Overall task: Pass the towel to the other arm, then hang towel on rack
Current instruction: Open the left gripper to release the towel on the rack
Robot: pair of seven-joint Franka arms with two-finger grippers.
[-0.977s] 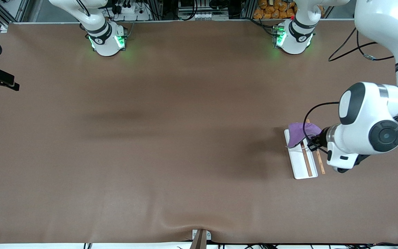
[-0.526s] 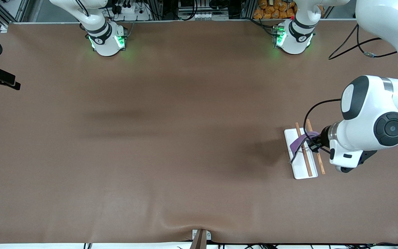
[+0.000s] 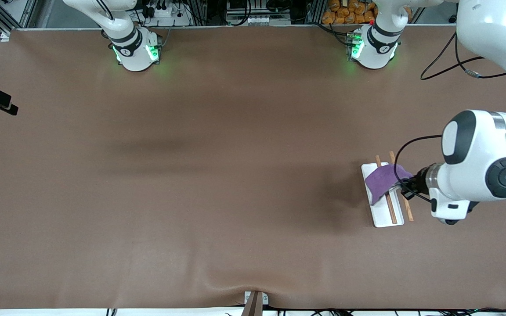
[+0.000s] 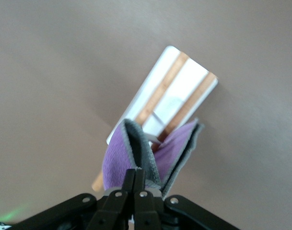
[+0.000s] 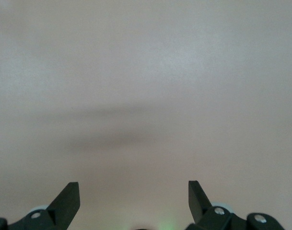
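Draping is the step in hand: the left hand (image 3: 404, 186) is pinched tight on one edge of the small purple fuzzy towel (image 3: 383, 181), and the cloth already lies across the rack (image 3: 384, 215), a narrow white tray-like base carrying two thin brown wooden rods (image 3: 390, 210). On the clock face of the front view the rack sits at about three o'clock on the brown desk (image 3: 218, 175), toward the left arm's end, with its rods running from twelve to six. The towel covers the rods' twelve o'clock half, spreading toward nine o'clock over the base while its gripped edge stays at the three o'clock side.

In the left wrist view the towel (image 4: 150, 160) folds upward into the closed fingertips (image 4: 136, 184), with both rods (image 4: 162, 91) passing under the fold. It looks only partly settled, so a good finish probably calls for easing the gripped edge down just past the outer rod, so both sides hang evenly, then letting go without tugging sideways; a sideways pull could slide the cloth off or shift the light rack.

The right hand (image 5: 134, 201) waits with its fingers spread wide and empty, over bare desk; its fingers show at the far left edge of the front view.
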